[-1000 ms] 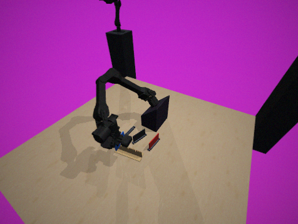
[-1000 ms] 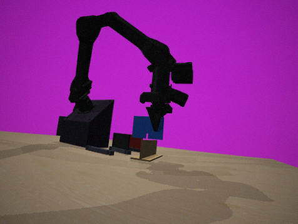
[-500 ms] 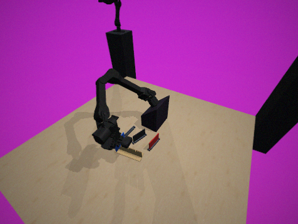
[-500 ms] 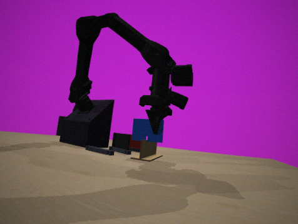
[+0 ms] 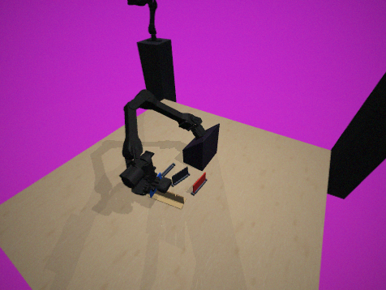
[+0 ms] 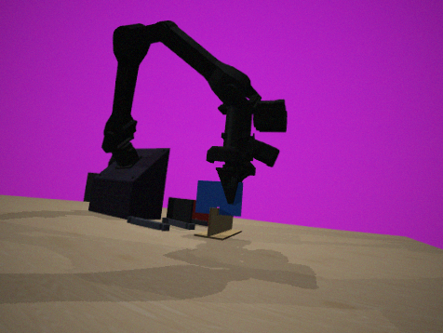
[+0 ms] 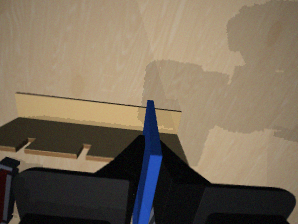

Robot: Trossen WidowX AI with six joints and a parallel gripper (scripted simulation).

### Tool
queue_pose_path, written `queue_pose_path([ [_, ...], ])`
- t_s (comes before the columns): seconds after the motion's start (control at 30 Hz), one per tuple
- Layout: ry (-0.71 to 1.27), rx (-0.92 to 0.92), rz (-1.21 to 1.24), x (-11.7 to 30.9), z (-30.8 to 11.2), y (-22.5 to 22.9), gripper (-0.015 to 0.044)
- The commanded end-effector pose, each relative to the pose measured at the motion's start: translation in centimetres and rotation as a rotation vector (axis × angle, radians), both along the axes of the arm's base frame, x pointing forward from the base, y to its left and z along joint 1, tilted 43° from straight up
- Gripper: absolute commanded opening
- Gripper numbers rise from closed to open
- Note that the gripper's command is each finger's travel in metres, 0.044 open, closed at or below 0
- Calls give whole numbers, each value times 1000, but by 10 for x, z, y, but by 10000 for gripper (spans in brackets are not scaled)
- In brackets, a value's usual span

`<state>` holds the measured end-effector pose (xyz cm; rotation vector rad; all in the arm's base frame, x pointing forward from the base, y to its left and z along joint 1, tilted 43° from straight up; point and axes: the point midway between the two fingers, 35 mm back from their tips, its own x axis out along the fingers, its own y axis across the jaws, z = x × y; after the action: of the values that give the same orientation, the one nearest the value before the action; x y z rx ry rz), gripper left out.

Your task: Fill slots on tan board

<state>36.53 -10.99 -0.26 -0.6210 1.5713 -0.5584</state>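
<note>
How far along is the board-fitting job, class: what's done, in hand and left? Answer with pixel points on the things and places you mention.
Done: the blue notched board (image 5: 152, 192) (image 6: 211, 196) (image 7: 152, 170) is out of its holder. In hand: the end effector (image 6: 231, 202) (image 7: 147, 141) grips it upright, crosswise at the tan board (image 5: 168, 197) (image 6: 221, 223) (image 7: 60, 142); full seating isn't visible. Left: the red board (image 5: 199, 182) (image 6: 200, 217) and black board (image 5: 180, 176) (image 6: 181, 209) remain in holders; two slots show open.

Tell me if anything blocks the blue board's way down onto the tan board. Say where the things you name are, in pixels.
Nothing visible does: the blue board (image 5: 152, 192) (image 6: 214, 195) (image 7: 153, 172), clamped in the gripper (image 6: 231, 202) (image 7: 147, 141), appears directly over the tan board (image 6: 221, 223) (image 7: 60, 142).
</note>
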Motion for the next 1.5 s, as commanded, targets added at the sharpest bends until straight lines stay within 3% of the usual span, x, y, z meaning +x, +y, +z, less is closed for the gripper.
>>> queue_pose_path([
  [0.0,9,-3,4,-2,-3,-2,0],
  [1.47,12,-3,7,-2,-5,-4,0],
])
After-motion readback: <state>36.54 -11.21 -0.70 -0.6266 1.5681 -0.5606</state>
